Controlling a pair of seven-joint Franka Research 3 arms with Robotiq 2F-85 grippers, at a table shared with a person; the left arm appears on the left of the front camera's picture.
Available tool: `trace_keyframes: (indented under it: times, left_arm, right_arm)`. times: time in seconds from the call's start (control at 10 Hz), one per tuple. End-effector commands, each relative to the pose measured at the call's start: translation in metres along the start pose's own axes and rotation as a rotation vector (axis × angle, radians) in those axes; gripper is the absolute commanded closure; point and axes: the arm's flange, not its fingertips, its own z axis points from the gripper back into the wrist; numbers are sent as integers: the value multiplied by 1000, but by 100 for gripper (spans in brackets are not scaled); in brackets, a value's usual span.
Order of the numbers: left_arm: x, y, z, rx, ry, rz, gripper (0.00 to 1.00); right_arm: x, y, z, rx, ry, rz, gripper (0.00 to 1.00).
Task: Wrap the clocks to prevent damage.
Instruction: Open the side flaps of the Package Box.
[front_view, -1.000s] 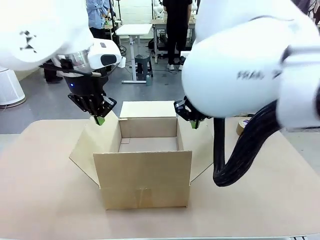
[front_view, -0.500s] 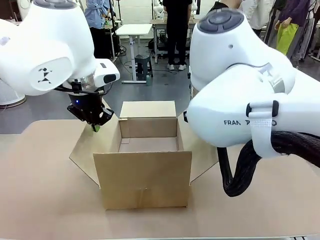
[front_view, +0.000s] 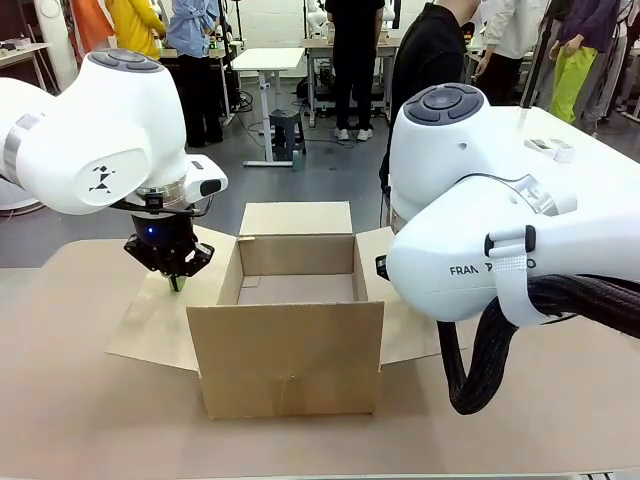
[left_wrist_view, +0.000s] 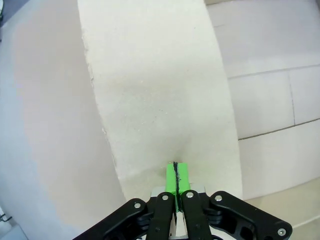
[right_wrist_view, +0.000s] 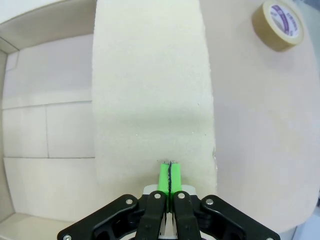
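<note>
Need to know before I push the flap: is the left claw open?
No, the left claw has its two green pads pressed flat together, with only a thin dark seam between them, over the cardboard flap.

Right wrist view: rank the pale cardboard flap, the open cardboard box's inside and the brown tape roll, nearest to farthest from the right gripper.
1. The pale cardboard flap: directly beneath the right gripper.
2. The open cardboard box's inside: alongside the flap, picture left.
3. The brown tape roll: on the table, far upper right corner.
</note>
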Motion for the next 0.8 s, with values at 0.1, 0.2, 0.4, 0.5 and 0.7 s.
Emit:
trace_keyframes:
  times: [0.1,0.2,0.4,0.5,0.7]
  left_arm:
    - [0,4,-17,-21,5,61,100]
    - [-2,5,-25,-63,25,78,100]
    - [-5,5,-43,-91,61,92,100]
    - [-6,5,-49,-104,69,95,100]
    - [-7,3,-54,-109,78,95,100]
  right_arm:
    - [-9,-5,-15,40,3,-20,99]
    - [-13,-4,-19,58,-16,4,99]
    - [-17,-5,-32,67,-3,9,99]
    - [-19,-6,-35,77,-7,19,99]
    - [-21,-8,-43,69,13,10,99]
